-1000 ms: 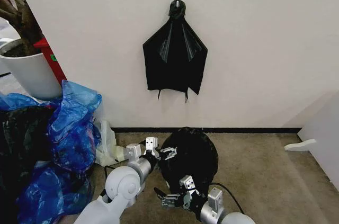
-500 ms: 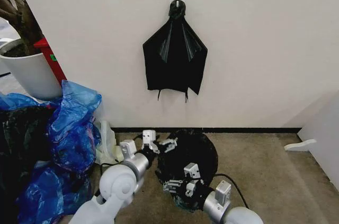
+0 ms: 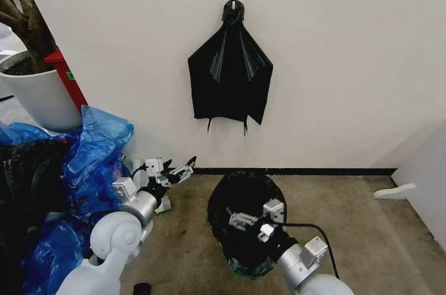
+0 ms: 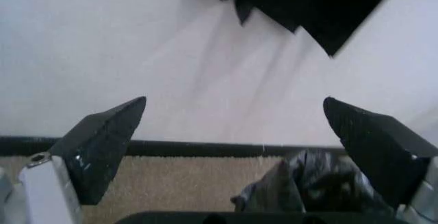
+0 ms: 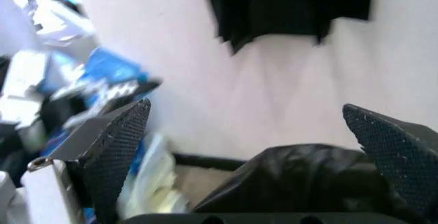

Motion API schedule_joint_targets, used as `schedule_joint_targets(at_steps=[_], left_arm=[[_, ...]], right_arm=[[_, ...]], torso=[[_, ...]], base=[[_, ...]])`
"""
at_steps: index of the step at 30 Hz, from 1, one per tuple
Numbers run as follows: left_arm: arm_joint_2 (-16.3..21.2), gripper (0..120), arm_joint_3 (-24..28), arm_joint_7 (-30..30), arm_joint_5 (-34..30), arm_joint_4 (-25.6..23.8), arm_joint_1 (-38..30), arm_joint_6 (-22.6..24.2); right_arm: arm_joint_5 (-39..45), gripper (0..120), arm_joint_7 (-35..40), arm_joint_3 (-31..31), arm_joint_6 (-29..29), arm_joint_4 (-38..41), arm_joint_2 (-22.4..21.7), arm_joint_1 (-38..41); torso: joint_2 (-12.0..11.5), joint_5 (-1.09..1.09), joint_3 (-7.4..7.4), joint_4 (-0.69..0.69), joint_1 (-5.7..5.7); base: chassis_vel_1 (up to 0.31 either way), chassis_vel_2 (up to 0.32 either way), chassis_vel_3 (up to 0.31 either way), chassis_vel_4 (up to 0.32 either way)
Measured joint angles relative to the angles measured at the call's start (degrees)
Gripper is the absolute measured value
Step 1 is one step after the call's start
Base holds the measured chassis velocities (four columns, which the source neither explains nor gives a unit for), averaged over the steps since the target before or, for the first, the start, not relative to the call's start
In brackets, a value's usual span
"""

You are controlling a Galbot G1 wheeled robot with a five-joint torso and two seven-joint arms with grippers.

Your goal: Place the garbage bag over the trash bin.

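Flanking garbage bag [image 3: 245,222], blue bags [image 3: 90,169], wall bunch [image 3: 231,75]

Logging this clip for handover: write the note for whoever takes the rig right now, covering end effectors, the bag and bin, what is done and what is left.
Left end effector: open, holding nothing, off to the bin's left near the wall.
Right end effector: open, over the near side of the bagged bin.
Garbage bag: draped over the trash bin on the carpet, hiding it completely.
Done: bag covers the bin.
Left: check the bag sits evenly around the rim; the far side cannot be judged.
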Motion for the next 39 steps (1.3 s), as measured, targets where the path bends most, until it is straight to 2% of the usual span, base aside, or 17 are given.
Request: schedule_joint_targets(at_steps=[3, 6, 8, 10, 12, 13, 14, 17, 19, 21, 25, 30, 39], left_arm=[[0.45, 100, 1.39, 4.6, 5.42, 0.97, 0.21, -2.93], [0.8, 100, 3.16, 5.89, 7.4, 0.6, -0.06, -3.37], [0.61, 100, 4.06, 5.66, 7.94, -0.85, 0.15, -3.29], [0.25, 100, 4.18, 4.13, 8.29, -2.39, 0.94, -4.13], [0.05, 100, 3.9, 2.53, 9.22, -3.64, 1.82, -6.8], [0.05, 100, 3.9, 2.53, 9.22, -3.64, 1.82, -6.8], [-0.02, 100, 3.51, 1.96, 10.54, -4.07, 2.32, -9.09], [-0.5, 100, 0.14, 1.65, 15.34, -5.62, 5.37, -17.55], [-1.25, 100, -3.35, 1.66, 17.21, -7.59, 8.85, -20.92], [-1.56, 100, -4.54, 1.62, 17.57, -8.24, 10.2, -21.74], [-4.02, 100, -10.03, 0.9, 20.14, -11.34, 19.62, -26.05], [-5.91, 100, -10.59, 1.0, 22.69, -11.76, 24.66, -27.54], [-7.22, 100, -5.81, -0.76, 26.88, -13.89, 28.54, -26.76]], right_arm=[[0.92, 100, 1.91, 1.81, 1.21, -0.77, 0.26, -0.1], [2.94, 100, 3.06, 3.14, 2.02, -0.95, -0.13, -0.91], [4.08, 100, 3.42, 3.41, 2.6, -0.38, -0.4, -1.75], [4.27, 100, 3.27, 3.64, 3.19, 0.69, -0.29, -2.29], [3.93, 100, 2.02, 4.96, 4.57, 1.95, 0.22, -3.31], [3.93, 100, 2.02, 4.96, 4.57, 1.95, 0.22, -3.31], [3.17, 100, 1.12, 6.27, 6.07, 2.48, 0.58, -4.24], [-0.21, 100, -0.24, 10.37, 11.87, 2.93, 1.31, -7.54], [-2.45, 100, -0.25, 12.39, 14.82, 2.95, 1.83, -9.62], [-3.29, 100, -0.16, 12.97, 15.84, 2.95, 2.3, -10.47], [-7.16, 100, 0.63, 14.63, 19.19, 2.97, 6.59, -14.79], [-7.6, 100, 0.9, 16.2, 20.96, 2.55, 8.3, -17.75], [-4.47, 100, 0.33, 19.82, 25.41, 1.32, 8.87, -22.49]], torso=[[0.0, -0.01, 0.0, 0.0, 0.0], [0.0, 0.0, 0.0, -0.02, 0.0], [0.0, 0.0, 0.0, -0.05, 0.0], [0.0, 0.0, 0.0, -0.02, 0.0], [0.0, 0.01, 0.0, 0.03, 0.0], [0.0, 0.01, 0.0, 0.03, 0.0], [0.0, 0.0, 0.0, 0.0, 0.0], [0.0, 0.0, 0.0, -0.02, 0.0], [0.0, 0.0, 0.0, -0.02, 0.0], [0.0, 0.0, 0.0, 0.0, 0.0], [0.02, 0.0, -0.01, 0.01, -0.01], [0.02, 0.0, 0.0, 0.0, -0.01], [0.01, 0.01, -0.01, -0.02, -0.01]], base=[[0.0, 0.0, 0.0, 0.0], [0.0, 0.0, 0.0, 0.0], [0.0, 0.0, 0.0, 0.0], [0.0, 0.0, 0.0, 0.0], [0.0, 0.0, 0.0, 0.0], [0.0, 0.0, 0.0, 0.0], [0.0, 0.0, 0.0, 0.0], [0.0, 0.0, 0.0, 0.0], [0.0, 0.0, 0.0, 0.0], [0.0, 0.0, 0.0, 0.0], [0.0, 0.0, 0.0, 0.0], [0.0, 0.0, 0.0, 0.0], [0.0, 0.0, 0.0, 0.0]])
